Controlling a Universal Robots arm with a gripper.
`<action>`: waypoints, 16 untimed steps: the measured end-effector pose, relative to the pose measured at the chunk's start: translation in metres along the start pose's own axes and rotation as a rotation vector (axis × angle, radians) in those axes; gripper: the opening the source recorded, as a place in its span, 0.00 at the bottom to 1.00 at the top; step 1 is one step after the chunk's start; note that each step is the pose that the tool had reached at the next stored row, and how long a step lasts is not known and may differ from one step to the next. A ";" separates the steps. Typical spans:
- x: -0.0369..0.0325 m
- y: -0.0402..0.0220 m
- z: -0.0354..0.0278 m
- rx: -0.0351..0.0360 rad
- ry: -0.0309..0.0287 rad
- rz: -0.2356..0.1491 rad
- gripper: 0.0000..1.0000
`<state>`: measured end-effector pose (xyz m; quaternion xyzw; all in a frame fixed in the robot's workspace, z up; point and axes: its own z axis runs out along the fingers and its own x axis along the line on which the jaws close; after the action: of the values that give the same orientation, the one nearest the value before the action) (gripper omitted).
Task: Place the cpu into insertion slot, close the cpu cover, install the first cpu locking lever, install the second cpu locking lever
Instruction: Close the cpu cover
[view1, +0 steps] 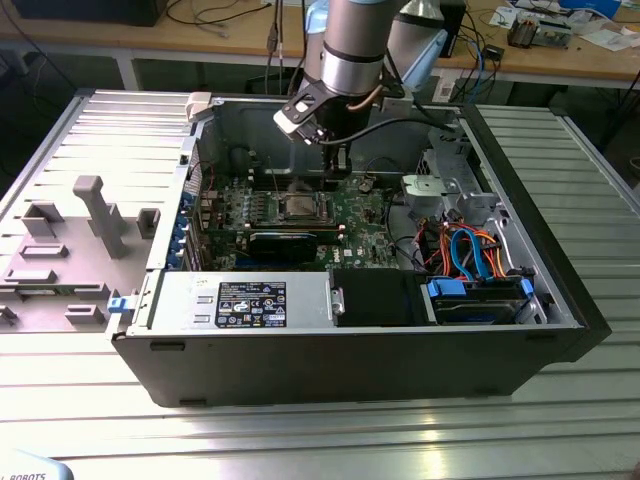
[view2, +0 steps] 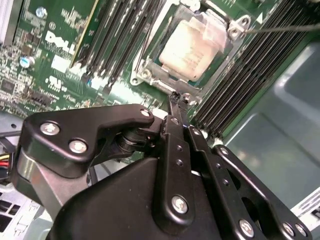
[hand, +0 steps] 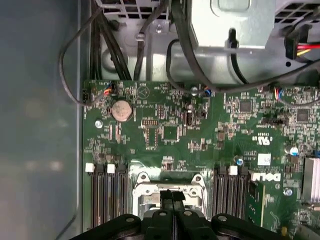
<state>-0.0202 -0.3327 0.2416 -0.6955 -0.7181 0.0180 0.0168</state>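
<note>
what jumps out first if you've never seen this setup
An open computer case lies on the ribbed metal table, its green motherboard exposed. The arm's black pincer is shut, its tip at the edge of the cpu cover, with the pale silver cpu seated in its window.

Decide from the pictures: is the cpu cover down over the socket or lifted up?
Down. In the second wrist view the cpu cover lies flat as a silvery frame around the cpu, whose pale top shows through its window. The gripper sits at its edge, fingertips together.
</note>
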 end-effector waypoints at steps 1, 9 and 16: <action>0.0001 -0.0031 0.0001 -0.0003 0.0000 0.000 0.11; 0.0006 -0.0188 0.0010 -0.0014 0.0000 0.000 0.11; 0.0011 -0.0339 0.0019 -0.0016 0.0001 0.000 0.11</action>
<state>-0.0542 -0.3327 0.2414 -0.6955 -0.7181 0.0174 0.0163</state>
